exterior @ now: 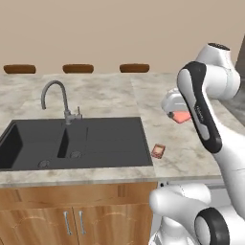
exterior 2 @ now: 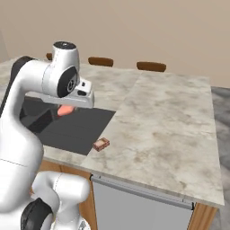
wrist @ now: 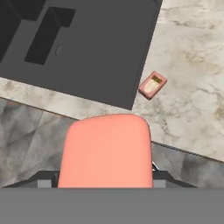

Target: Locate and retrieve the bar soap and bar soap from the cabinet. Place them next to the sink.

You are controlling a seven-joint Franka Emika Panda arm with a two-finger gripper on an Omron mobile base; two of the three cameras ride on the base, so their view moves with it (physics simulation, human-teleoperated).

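While my tool (wrist: pixel 105 186) grips the salmon-pink bar soap (wrist: pixel 106 151) above the table (exterior: pixel 191 143), right of the sink (exterior: pixel 72 141), releasing early could drop it floorward or onto the maroon bar soap (exterior: pixel 158 151).

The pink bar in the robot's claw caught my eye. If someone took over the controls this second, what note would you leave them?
Gripper: shut on the pink soap, held in the air above the counter.
Dark soap: already lying on the counter just right of the sink.
Done: one bar delivered, the second fetched.
Left: lower the pink soap onto the counter beside the sink, probably near the dark soap, then let go.
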